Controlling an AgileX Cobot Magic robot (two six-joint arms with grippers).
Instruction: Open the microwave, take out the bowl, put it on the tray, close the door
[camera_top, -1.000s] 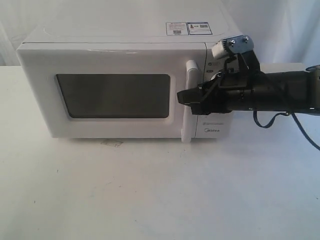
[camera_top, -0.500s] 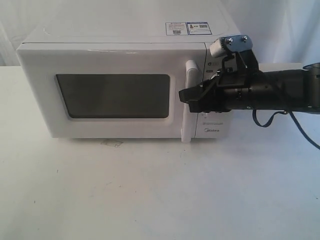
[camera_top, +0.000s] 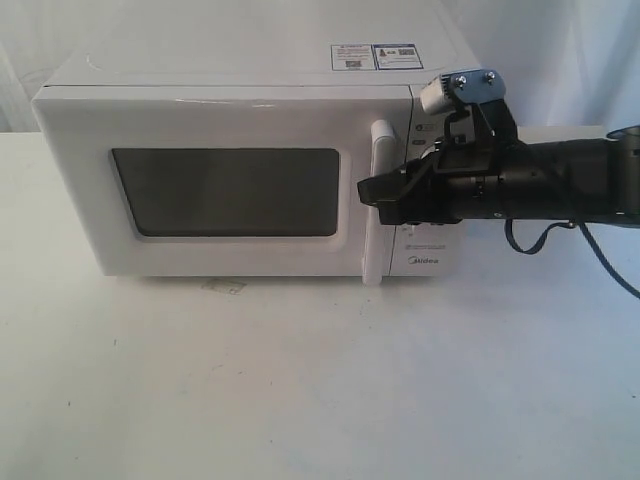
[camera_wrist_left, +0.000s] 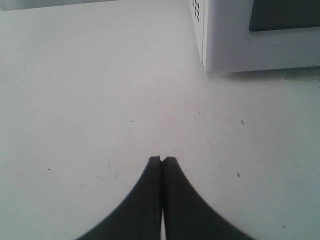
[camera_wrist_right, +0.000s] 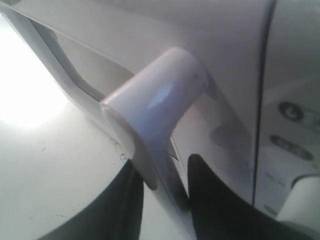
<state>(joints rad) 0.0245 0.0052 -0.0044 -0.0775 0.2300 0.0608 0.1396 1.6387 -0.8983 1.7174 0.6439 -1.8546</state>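
Note:
The white microwave (camera_top: 230, 105) stands at the back of the table with its door (camera_top: 90, 200) closed and the dark window (camera_top: 225, 192) showing nothing inside. The bowl is hidden. My right gripper (camera_top: 368, 192) reaches in from the right at the middle of the tall white handle (camera_top: 381, 140). In the right wrist view its two black fingers sit on either side of the handle (camera_wrist_right: 155, 100), and the gripper (camera_wrist_right: 164, 162) is shut on it. My left gripper (camera_wrist_left: 162, 159) is shut on nothing, low over the bare table near the microwave's corner (camera_wrist_left: 225, 40).
The right arm (camera_top: 560, 185) and its cable (camera_top: 600, 255) cover most of the control panel; one knob (camera_wrist_right: 305, 200) shows in the right wrist view. A small mark (camera_top: 222, 287) lies on the white table (camera_top: 300, 380) before the microwave. No tray is in view.
The right gripper has shifted slightly to the right and up at the handle, then stayed still. The door still looks closed.

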